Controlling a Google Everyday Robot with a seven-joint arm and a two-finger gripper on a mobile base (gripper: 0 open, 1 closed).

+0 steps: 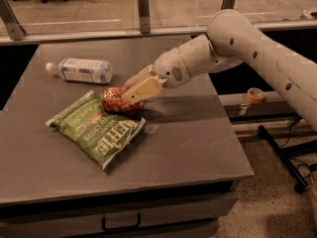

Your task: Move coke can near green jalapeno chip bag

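The red coke can (114,99) lies on its side in my gripper (130,90), right at the upper right edge of the green jalapeno chip bag (96,128). The bag lies flat on the grey table (198,138), left of centre, with white "Kettle" lettering. My gripper is opening around the can, its cream fingers (143,88) still at the can's right end. My white arm (237,43) reaches in from the right.
A clear plastic water bottle (81,70) lies on its side at the table's back left, just behind the can. A roll of tape (255,94) sits on a low ledge to the right. A glass railing runs behind the table.
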